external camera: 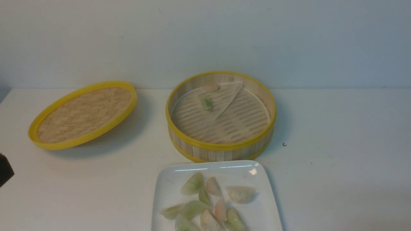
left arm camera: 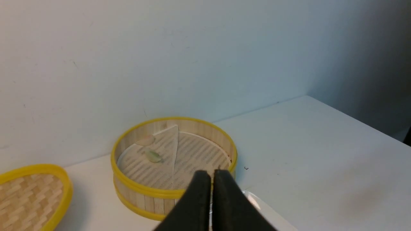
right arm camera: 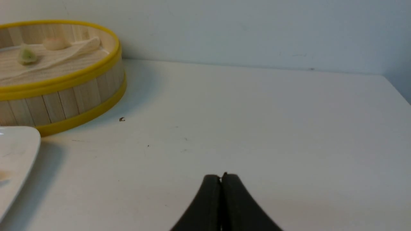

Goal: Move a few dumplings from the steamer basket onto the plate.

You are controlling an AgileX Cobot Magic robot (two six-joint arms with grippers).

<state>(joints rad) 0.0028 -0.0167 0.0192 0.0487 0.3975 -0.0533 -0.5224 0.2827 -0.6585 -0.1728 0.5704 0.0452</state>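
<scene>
On the white table (external camera: 337, 128) my plate (external camera: 163, 189), just before the basket (external camera: 221, 147), held most dumplings (external camera: 208, 205); two remained inside. Both grippers, left (left arm camera: 211, 175) and right (right arm camera: 221, 177), were pressed together, empty. I judged it nearly done.

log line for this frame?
plate: many dumplings | steamer basket: two left | left gripper: shut, empty | right gripper: shut, empty

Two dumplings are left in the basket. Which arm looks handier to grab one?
Probably the left. Its hand, shut and empty, is held high, well back from the steamer basket, facing the green dumpling. The right hand, also shut, faces bare table beside the basket.
</scene>
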